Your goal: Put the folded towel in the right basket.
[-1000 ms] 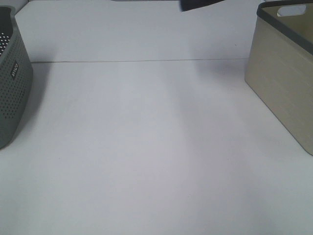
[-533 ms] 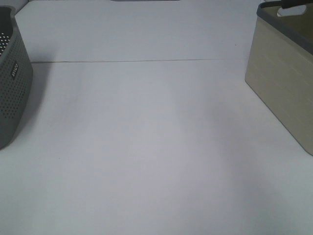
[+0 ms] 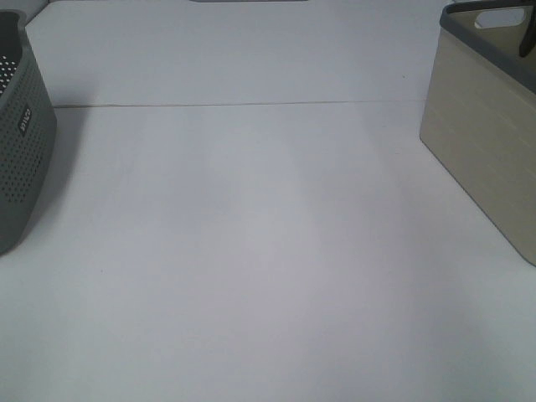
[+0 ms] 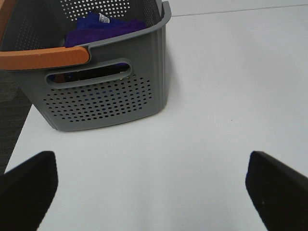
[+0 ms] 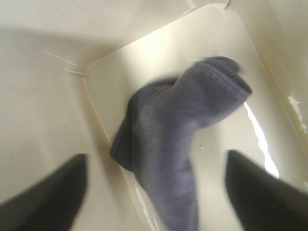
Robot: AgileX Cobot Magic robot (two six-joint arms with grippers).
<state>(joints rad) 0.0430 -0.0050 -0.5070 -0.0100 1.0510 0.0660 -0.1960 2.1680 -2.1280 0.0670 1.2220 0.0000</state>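
Right wrist view: right end effector (image 5: 156, 185) spread wide, both fingers apart at the frame edges, nothing between them. Below it the towel (image 5: 180, 139), grey-blue, lies crumpled and blurred on the glossy cream floor of the right basket (image 5: 43, 120), near one inner corner. High view: right basket (image 3: 481, 134) stands at the right edge of the white worktop (image 3: 251, 251), beige walls, dark grey rim; a dark sliver of the right arm shows just above that rim. Left basket (image 3: 18, 134), grey and perforated, sits at the left edge. Left wrist view: left end effector (image 4: 151, 187) spread, empty, above bare worktop; left basket (image 4: 103, 91) ahead holds purple cloth (image 4: 103, 26) and has an orange handle (image 4: 43, 57).
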